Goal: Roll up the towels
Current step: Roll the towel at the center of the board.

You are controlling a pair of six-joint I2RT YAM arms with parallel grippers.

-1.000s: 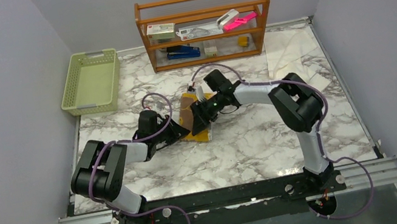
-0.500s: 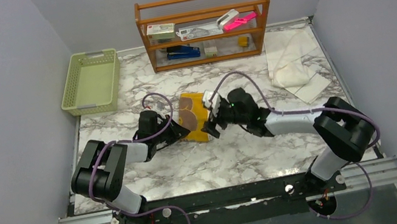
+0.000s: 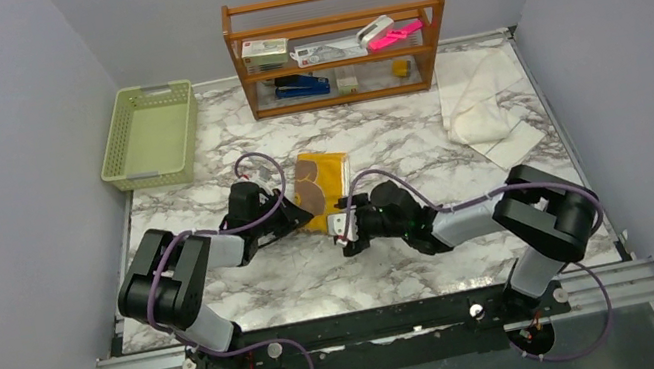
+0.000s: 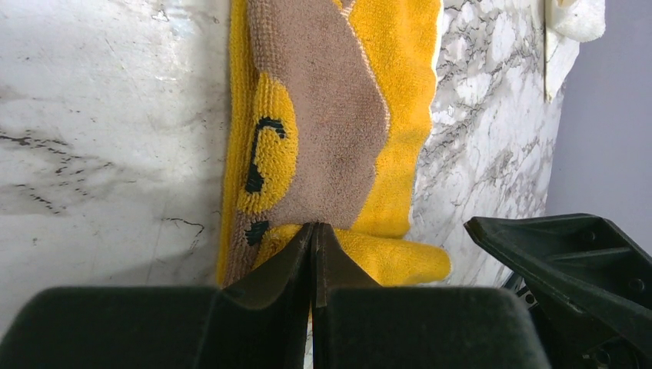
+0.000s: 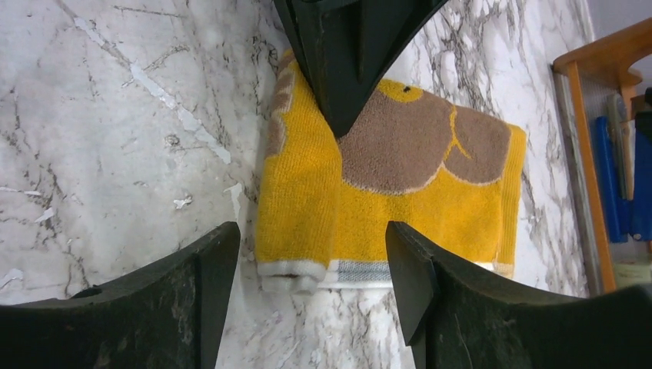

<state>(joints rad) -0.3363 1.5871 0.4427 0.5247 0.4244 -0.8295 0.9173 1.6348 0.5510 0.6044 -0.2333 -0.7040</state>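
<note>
Got the yellow towel (image 3: 324, 177) lying around the middle of the table (image 3: 418, 260), folded into a flat oblong, brown patches facing up. Mostly flat, just the near end folded over to start the roll.

As for the left claw (image 3: 305, 215): down low at the towel's left edge, toward the near end, squeezed fully closed. On the left wrist cam: fingers (image 4: 269, 284) pressed tight together, zero gap, tips sitting right on the towel's edge next to a little folded-over lip. Can't tell about any cloth actually caught between them, so calling it closed and touching, nothing more.

Then the right claw (image 3: 343, 226): also low, just in front of the towel's near end, spread wide apart. On its own cam: two fingers (image 5: 196, 284) well apart, with the towel's short striped end framed in the gap. Hard to say about contact with either finger. Also in there: the left claw's closed tip poking in from the top, planted on the towel beside the big brown patch.

Over at the far right, near the back, the white towel (image 3: 482, 106), bunched up and well apart from both claws. Green basket (image 3: 150, 134) at the back left, wooden shelf (image 3: 339, 45) with bits and pieces against the back wall.
</note>
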